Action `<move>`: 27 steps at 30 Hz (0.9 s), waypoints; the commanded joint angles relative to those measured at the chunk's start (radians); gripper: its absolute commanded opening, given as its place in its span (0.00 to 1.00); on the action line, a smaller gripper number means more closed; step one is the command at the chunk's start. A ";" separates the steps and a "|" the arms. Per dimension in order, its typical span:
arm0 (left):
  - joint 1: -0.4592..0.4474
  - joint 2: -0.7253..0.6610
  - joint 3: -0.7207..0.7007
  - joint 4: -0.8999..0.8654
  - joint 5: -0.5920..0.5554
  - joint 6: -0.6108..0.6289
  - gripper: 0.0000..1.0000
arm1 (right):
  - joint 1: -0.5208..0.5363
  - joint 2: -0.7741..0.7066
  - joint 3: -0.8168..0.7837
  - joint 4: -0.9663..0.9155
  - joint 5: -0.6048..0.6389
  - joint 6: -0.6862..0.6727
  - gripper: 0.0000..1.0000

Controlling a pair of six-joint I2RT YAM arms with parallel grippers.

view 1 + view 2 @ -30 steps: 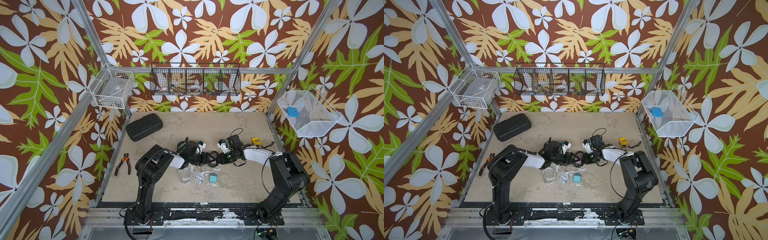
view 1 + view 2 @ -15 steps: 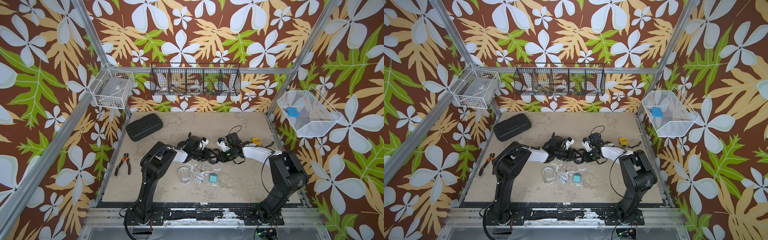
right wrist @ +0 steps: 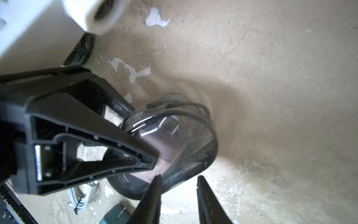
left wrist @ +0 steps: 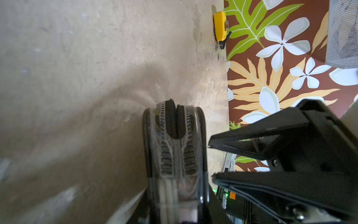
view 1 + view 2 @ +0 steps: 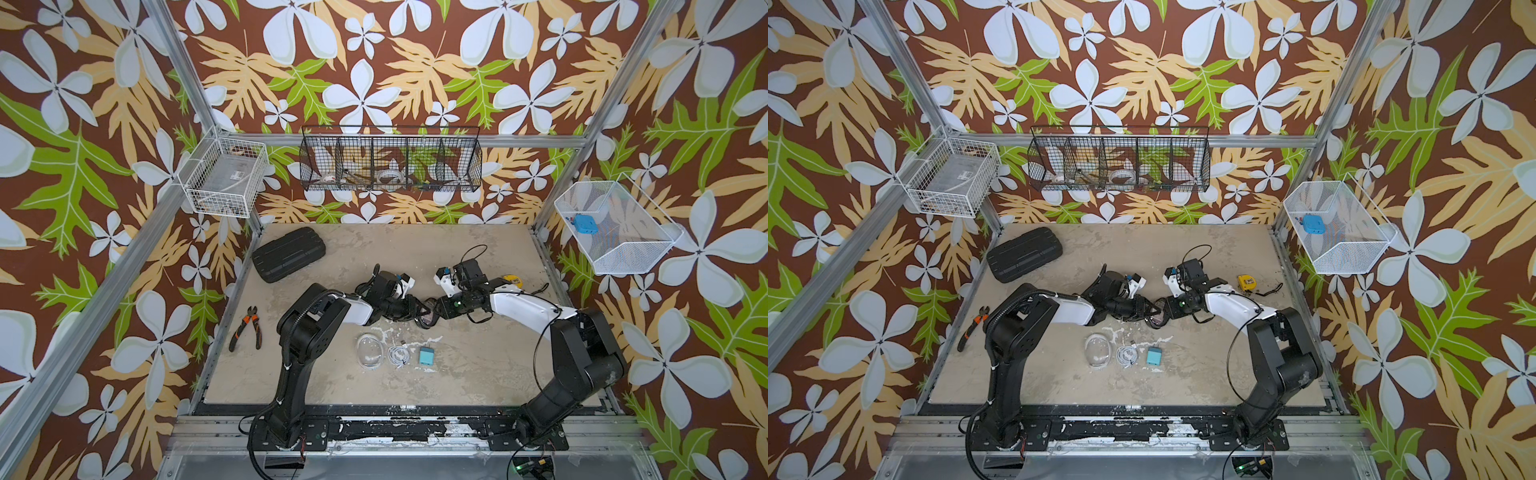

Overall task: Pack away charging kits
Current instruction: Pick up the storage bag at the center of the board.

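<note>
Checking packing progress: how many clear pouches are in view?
2. A black-rimmed pouch is in the left gripper, next to the right gripper; a clear-rimmed pouch lies beside the coiled cable. More may be hidden.

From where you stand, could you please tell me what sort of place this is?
Probably a robot test cell: the left arm and right arm stand on a rail at the front edge of the table, an aluminium frame holds flower-printed walls, and a black wire basket hangs on the back wall.
</note>
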 commanded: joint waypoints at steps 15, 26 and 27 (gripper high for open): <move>-0.102 -0.157 -0.422 0.467 -0.293 -0.435 0.46 | 0.013 0.023 -0.070 0.039 -0.123 0.045 0.37; -0.113 -0.110 -0.386 0.544 -0.283 -0.477 0.54 | -0.038 -0.105 -0.102 0.022 -0.207 0.064 0.54; -0.113 -0.107 -0.381 0.539 -0.282 -0.474 0.54 | -0.038 -0.098 -0.101 0.026 -0.235 0.067 0.54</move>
